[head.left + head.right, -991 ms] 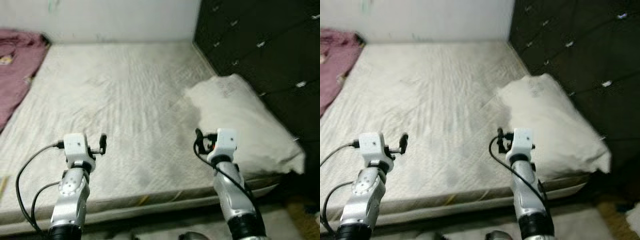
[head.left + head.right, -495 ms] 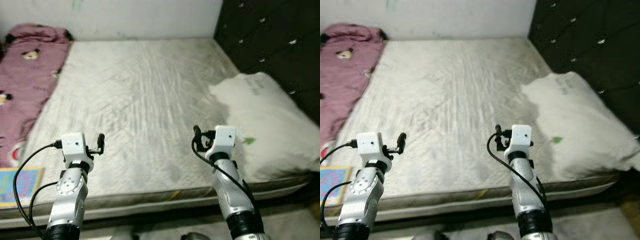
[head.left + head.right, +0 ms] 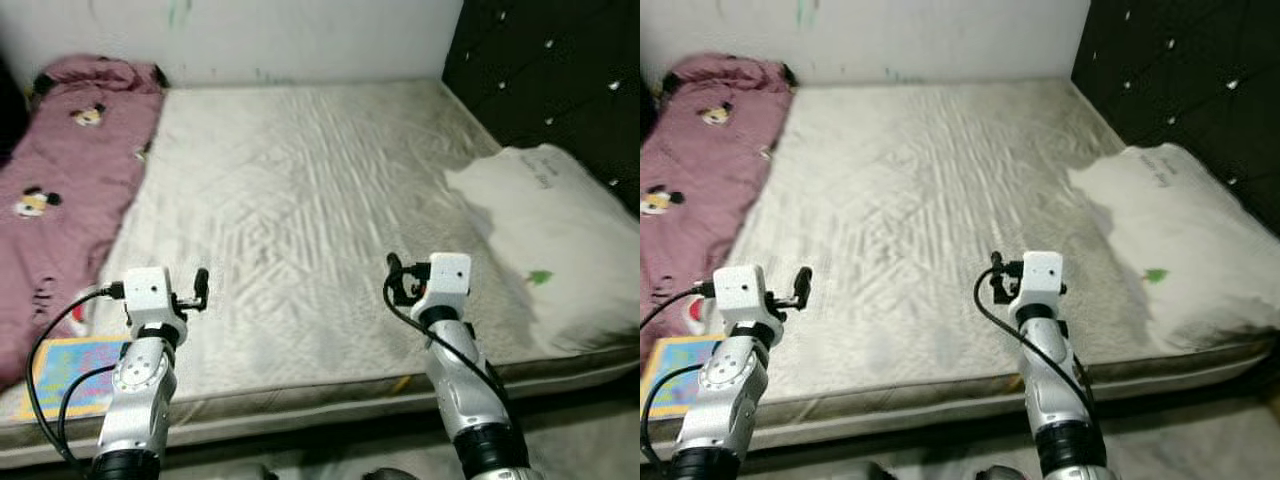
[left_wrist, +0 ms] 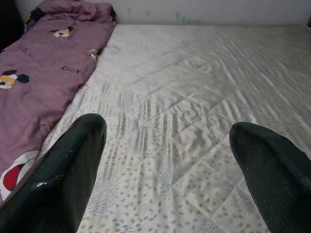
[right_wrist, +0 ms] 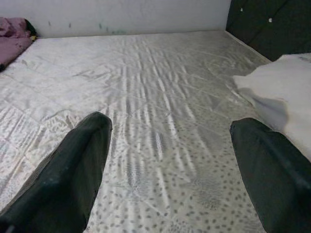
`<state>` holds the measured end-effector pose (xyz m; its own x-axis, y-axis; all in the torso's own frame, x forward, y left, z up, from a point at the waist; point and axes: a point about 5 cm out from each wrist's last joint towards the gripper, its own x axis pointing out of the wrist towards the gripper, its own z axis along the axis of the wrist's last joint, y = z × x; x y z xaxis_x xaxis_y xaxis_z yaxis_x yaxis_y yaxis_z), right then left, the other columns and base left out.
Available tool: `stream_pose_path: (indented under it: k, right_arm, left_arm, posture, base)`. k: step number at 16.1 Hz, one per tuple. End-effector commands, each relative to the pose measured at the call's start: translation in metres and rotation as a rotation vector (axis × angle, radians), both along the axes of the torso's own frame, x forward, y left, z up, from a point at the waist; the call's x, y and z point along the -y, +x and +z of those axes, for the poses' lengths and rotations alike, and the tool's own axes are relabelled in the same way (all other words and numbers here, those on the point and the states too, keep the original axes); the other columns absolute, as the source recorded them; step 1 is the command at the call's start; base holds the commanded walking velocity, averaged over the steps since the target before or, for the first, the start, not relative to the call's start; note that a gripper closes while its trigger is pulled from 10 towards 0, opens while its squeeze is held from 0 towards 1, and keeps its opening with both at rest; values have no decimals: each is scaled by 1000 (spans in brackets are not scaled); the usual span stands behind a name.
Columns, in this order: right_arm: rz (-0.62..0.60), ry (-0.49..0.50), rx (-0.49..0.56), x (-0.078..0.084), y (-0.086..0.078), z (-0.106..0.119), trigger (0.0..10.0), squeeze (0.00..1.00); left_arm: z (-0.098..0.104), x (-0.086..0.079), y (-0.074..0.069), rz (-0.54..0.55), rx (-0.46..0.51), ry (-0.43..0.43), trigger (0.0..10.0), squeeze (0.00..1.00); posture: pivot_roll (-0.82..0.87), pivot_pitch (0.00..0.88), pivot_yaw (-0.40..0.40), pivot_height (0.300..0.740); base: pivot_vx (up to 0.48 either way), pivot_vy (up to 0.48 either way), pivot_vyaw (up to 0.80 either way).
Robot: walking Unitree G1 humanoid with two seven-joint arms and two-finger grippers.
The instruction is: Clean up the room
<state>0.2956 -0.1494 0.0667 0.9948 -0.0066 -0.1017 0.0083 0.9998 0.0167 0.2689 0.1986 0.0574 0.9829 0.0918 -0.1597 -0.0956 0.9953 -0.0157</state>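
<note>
I am looking down over a bare mattress (image 3: 300,190) with a pale quilted, wrinkled cover, standing at its near long edge. Both arms are reaching forward over that edge, side by side and well apart. The left gripper (image 4: 165,160) is hovering above the near left part of the mattress with its two black fingers (image 4: 73,165) spread wide and nothing between them. The right gripper (image 5: 170,160) is hovering above the near right part, its fingers (image 5: 77,165) likewise spread wide and holding nothing.

Along the left side of the mattress a mauve blanket (image 3: 60,180) printed with cartoon mouse faces is lying rumpled, running from the far corner by the wall down toward the near edge; it is bunching up into a heap at the far end. Near the left front corner, just beside the blanket's lower end, a colourful flat book (image 3: 70,362) is resting on the mattress edge. On the right side a white pillow (image 3: 555,250) is lying against the dark tufted headboard (image 3: 560,90), with a small green mark (image 3: 540,277) on its cover. A pale wall (image 3: 300,35) is closing off the far side.
</note>
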Motion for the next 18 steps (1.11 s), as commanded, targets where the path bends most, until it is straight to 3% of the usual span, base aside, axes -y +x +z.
stream_pose_path:
  k: [1, 18]
  right_arm:
    - [-20, -13, -17, 9, -2, -3, 10000, 0]
    - [-23, -17, -20, 9, -1, -3, 10000, 0]
  left_arm:
    - [0, 7, 1, -20, -1, -8, 10000, 0]
    - [0, 8, 2, -18, -3, -3, 10000, 0]
  posture:
    - [40, 0, 11, 740]
    - [40, 0, 11, 740]
  base:
    - [0, 480, 0]
    - [0, 480, 0]
